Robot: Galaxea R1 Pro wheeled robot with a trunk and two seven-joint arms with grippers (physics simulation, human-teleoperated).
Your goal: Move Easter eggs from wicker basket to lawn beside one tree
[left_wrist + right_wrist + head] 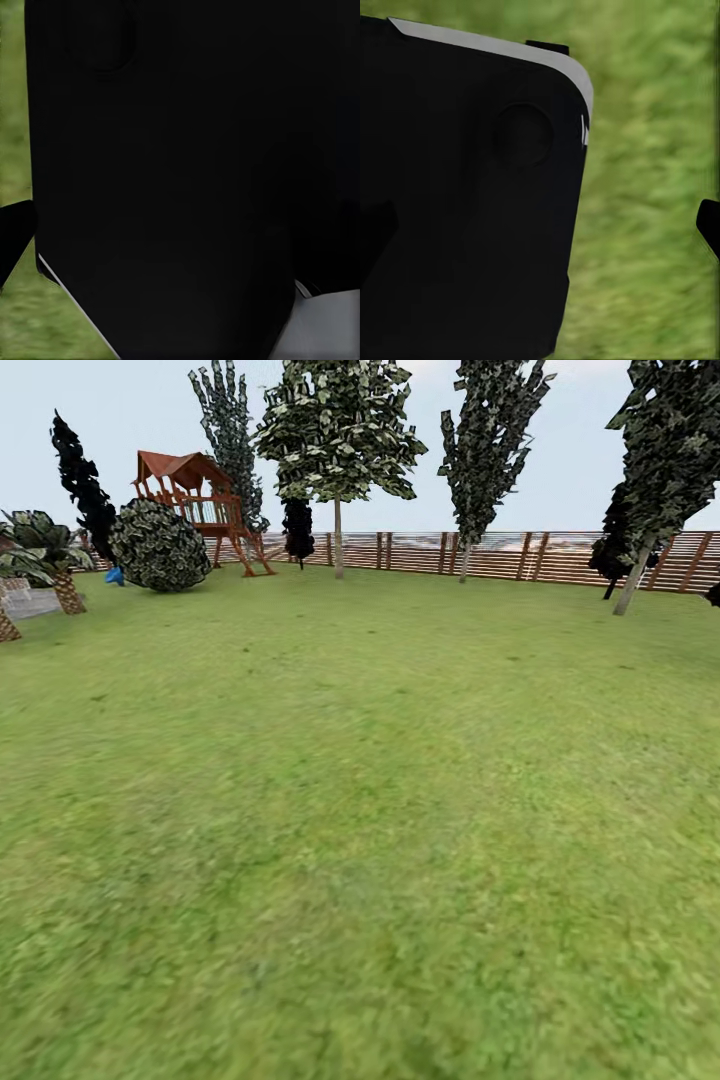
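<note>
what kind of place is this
A fenced back garden, most likely: a wide green lawn, a brown slatted wooden fence along the far edge, several trees, and a wooden playset at the back.

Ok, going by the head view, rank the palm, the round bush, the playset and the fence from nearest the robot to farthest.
1. palm, far left edge.
2. round bush, left, just beyond the palm.
3. playset, left, behind the bush.
4. fence, across the back.
</note>
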